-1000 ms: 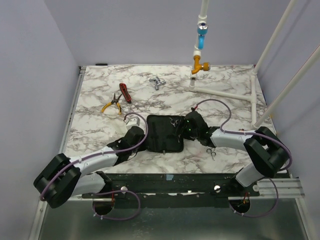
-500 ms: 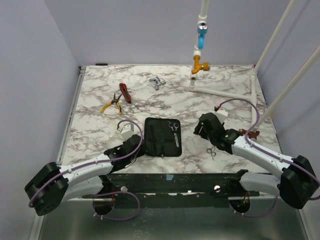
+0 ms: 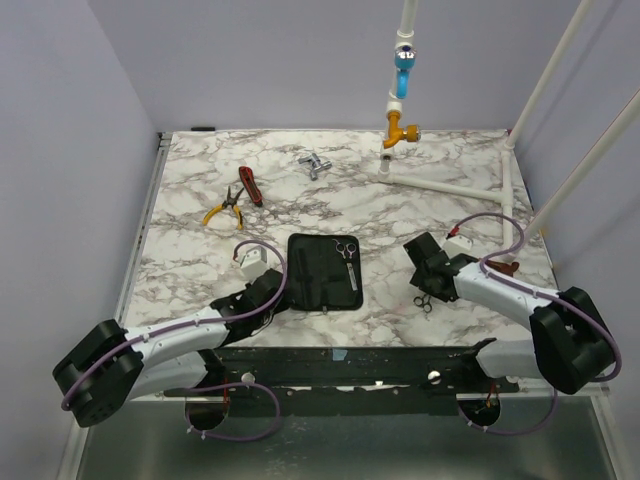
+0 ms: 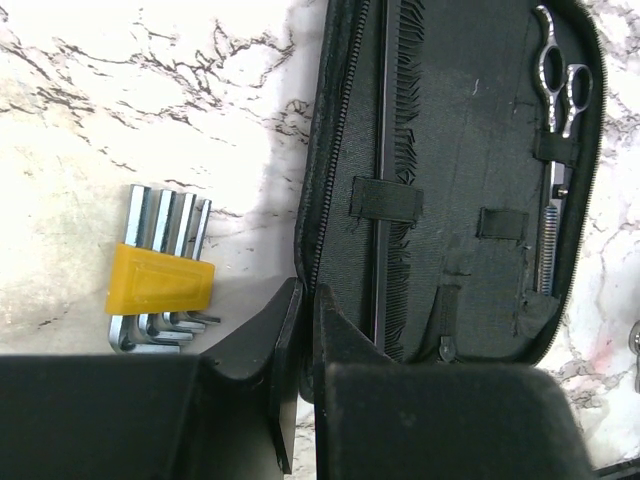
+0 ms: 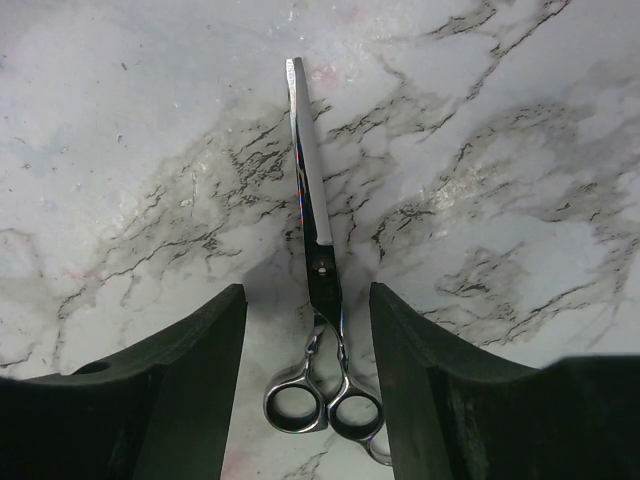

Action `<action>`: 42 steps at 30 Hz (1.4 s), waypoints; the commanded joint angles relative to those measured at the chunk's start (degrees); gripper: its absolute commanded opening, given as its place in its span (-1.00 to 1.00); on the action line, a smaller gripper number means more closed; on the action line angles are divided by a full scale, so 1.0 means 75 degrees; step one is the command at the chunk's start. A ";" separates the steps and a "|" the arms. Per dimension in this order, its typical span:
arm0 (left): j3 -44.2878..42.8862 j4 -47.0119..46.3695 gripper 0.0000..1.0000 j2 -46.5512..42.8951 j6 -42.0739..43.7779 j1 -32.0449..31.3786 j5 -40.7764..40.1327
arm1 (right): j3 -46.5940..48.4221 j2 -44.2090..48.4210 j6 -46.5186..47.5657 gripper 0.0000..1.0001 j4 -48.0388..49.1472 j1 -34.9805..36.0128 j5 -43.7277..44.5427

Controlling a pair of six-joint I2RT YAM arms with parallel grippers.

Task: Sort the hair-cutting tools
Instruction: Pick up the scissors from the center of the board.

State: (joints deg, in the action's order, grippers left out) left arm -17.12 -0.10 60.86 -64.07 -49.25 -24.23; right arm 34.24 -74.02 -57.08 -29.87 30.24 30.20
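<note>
An open black zip case (image 3: 322,285) lies at the table's front middle. In the left wrist view a slim black comb (image 4: 384,150) sits under a strap in the case (image 4: 470,150), and silver scissors (image 4: 558,75) are tucked at its right side. They also show from above (image 3: 347,252). My left gripper (image 4: 305,300) is shut on the case's left zipper edge; from above it (image 3: 272,290) is at the case's near left corner. A second pair of silver scissors (image 5: 318,270) lies on the marble, between the fingers of my open right gripper (image 5: 308,300). From above, that pair (image 3: 424,302) is right of the case, below the gripper (image 3: 428,280).
A yellow-holdered hex key set (image 4: 160,280) lies just left of the case. Yellow-handled pliers (image 3: 222,208) and a red-handled tool (image 3: 250,185) lie at the back left, with a silver metal fitting (image 3: 315,165) behind. White pipes (image 3: 450,185) with an orange valve (image 3: 402,130) cross the back right.
My right arm has drawn back from over the case, leaving scissors in it, and has swung right and down over the loose scissors. My left gripper has stayed at the case's left edge.
</note>
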 commanded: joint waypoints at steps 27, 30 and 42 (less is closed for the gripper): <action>0.0256 0.0544 -1.00 -0.0673 -0.0410 -0.0019 -0.0363 | -0.0346 -0.1273 0.1110 -0.38 0.1575 0.0653 -0.1798; 0.0288 0.0621 -0.77 -0.0673 -0.0435 -0.0019 -0.0366 | -0.0249 -0.1521 0.1253 -0.43 0.1662 0.0655 -0.1953; 0.0316 0.0599 -0.36 -0.0873 -0.0156 -0.0019 -0.0402 | 0.0042 -0.1712 0.1677 -0.35 0.1309 0.0676 -0.2424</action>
State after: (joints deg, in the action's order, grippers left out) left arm -15.40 3.22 55.24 -66.83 -49.25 -25.15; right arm 36.69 -82.85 -46.04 -10.85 34.79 19.25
